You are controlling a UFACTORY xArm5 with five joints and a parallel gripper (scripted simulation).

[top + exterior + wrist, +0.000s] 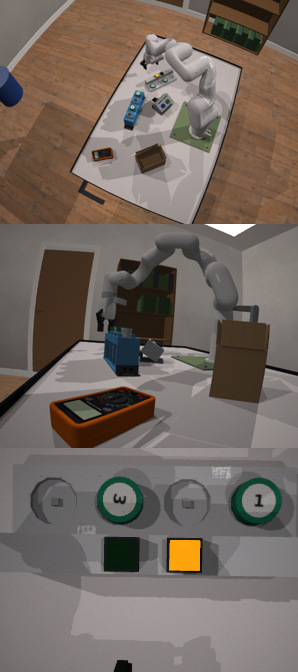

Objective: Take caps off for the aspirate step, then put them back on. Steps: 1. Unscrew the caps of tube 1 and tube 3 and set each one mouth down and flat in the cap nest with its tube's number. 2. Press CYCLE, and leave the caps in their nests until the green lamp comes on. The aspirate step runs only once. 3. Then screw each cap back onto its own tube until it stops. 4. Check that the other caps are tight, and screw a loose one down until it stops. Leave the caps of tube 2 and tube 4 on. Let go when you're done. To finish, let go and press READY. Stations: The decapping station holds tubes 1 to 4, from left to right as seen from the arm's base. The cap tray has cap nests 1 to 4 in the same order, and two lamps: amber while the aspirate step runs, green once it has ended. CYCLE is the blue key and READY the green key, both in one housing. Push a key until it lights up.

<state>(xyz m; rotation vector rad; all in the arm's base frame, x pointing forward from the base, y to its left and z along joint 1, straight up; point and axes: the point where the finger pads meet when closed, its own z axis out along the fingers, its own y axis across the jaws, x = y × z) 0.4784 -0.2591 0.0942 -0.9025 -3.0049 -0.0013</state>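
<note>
The grey cap tray (160,79) holds two green-rimmed caps: cap 1 (256,500) and cap 3 (119,499) lie flat in their nests. The other two nests (54,500) (186,502) are empty. The amber lamp (184,554) is lit and the green lamp (121,554) is dark. The blue decapping station (134,109) has two capped tubes (138,93) (132,107) and two open tubes (135,100) (129,114). My gripper (149,64) is open and empty, and hovers above the table just beyond the tray's lamp side. The key housing (163,103) has a blue key (163,105) and a green key (168,101).
An open cardboard box (150,158) and an orange multimeter (102,154) stand at the near end of the table. My arm's base sits on a green plate (194,128). A bookshelf (240,23) stands beyond the table's far edge.
</note>
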